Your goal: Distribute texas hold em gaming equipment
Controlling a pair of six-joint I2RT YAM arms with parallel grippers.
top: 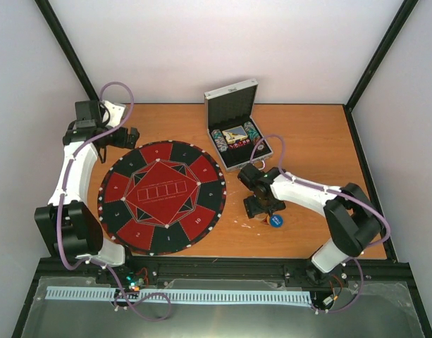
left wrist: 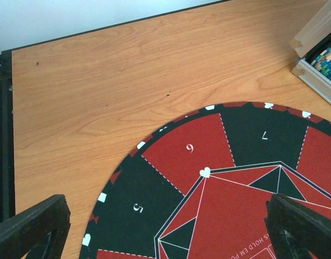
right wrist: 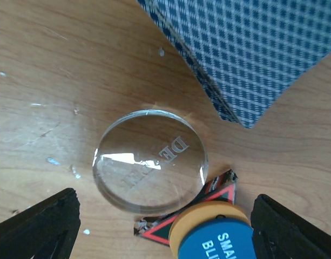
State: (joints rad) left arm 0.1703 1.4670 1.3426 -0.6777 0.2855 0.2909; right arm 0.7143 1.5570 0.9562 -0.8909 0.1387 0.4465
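Right tool (right wrist: 165, 195) open astride the clear disc (right wrist: 150, 160).
Disc seems hard, slick, light — pinch its rim; left tool (left wrist: 166, 204) open too.

In the right wrist view, the blue disc (right wrist: 222, 245) is cut off at 6 o'clock and hides most of the yellow disc (right wrist: 205, 218) and triangle marker (right wrist: 222, 189). The cards (right wrist: 251, 48) run off at 1 o'clock. Overhead, the chips (top: 252, 131) are too small to count.

We see our right tool (top: 263, 213) low over the orange wooden table (top: 314, 141), just beside a round blue disc (top: 275, 220); the open silver aluminium case (top: 233, 105) holding poker chips (top: 217, 136) stands near the round red-and-black mat (top: 161, 197).
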